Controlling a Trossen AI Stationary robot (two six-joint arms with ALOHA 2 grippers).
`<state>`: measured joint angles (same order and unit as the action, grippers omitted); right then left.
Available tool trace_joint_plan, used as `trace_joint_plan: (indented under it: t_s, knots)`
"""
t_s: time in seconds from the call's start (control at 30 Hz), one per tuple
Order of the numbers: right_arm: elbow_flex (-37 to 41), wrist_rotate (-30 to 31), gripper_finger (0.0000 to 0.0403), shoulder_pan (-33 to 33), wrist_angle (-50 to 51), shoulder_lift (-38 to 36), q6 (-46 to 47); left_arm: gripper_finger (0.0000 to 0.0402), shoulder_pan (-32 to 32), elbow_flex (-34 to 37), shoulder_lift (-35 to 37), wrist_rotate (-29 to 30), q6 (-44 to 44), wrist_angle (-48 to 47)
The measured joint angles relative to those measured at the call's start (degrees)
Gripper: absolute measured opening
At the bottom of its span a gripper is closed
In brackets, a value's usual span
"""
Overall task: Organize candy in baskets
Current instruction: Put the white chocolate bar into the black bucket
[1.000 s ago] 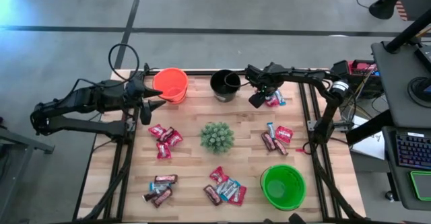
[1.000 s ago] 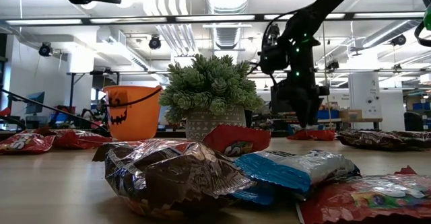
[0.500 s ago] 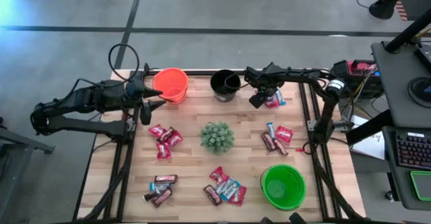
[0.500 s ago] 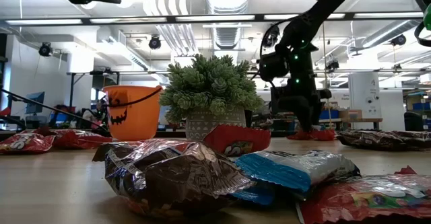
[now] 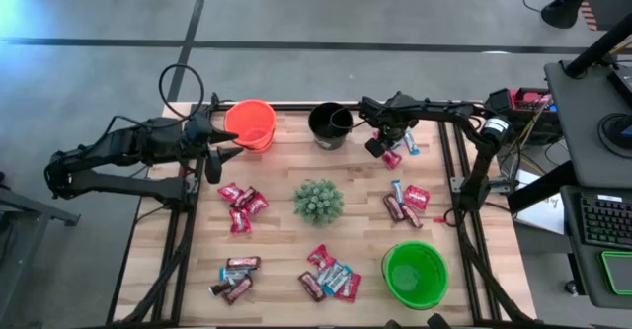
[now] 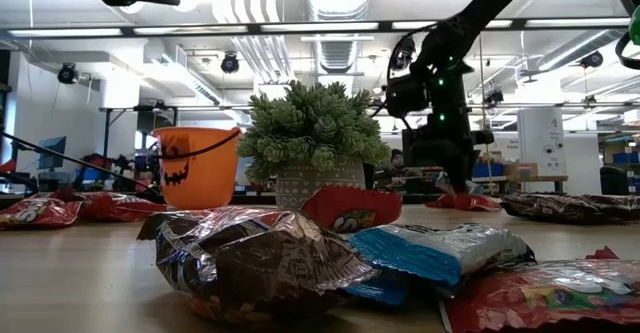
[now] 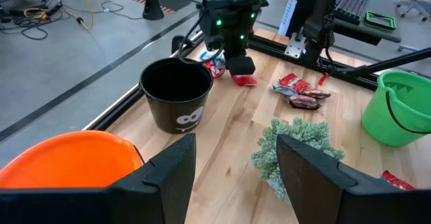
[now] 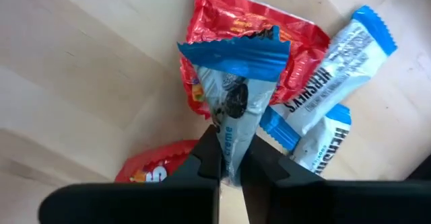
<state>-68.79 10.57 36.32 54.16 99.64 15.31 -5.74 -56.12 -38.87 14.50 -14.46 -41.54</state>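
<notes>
My right gripper (image 8: 231, 162) is pinched on a blue bar (image 8: 236, 96) at the far-right pile. Lift straight, clear the red wrappers (image 8: 252, 32) before swinging. Left gripper (image 7: 232, 177) waits open by the orange basket (image 5: 250, 123).

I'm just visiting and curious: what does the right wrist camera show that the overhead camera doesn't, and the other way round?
Only the right wrist view shows the right end effector shut on a blue-and-silver candy, above a red candy. Only the high view shows the orange basket, black basket, green basket, plant and the waiting left end effector. Both show the candy pile by the right end effector.
</notes>
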Motion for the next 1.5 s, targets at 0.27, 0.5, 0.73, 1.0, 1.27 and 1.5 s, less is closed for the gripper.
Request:
trace_joint_plan:
  t_s: [0.27,0.5,0.73,1.0,1.27,1.5]
  knots:
    - [-0.7,-0.1,0.0019,0.0,2.8,-5.8,0.3,0.0189,0.0,0.0,0.0,0.0,0.3,0.0]
    - [-3.1,-10.4,0.0018,-0.8,-0.8,-10.7,1.1,0.0189,0.0,0.0,0.0,0.0,0.0,0.0]
    - [-10.0,-17.0,0.0018,-4.3,-8.2,-12.3,1.3,0.0189,0.0,0.0,0.0,0.0,0.0,0.0]
    - [-18.9,-17.0,0.0018,-5.1,-11.1,-9.3,-0.2,0.0189,0.0,0.0,0.0,0.0,0.0,0.3]
    - [-22.8,-17.0,0.0018,-5.1,-13.0,-5.5,-1.7,0.0189,0.0,0.0,0.0,0.0,0.0,0.5]
    - [-22.8,-16.7,0.0042,-5.1,-13.0,-4.3,-2.8,0.0189,0.0,0.0,0.0,0.0,-0.6,0.7]
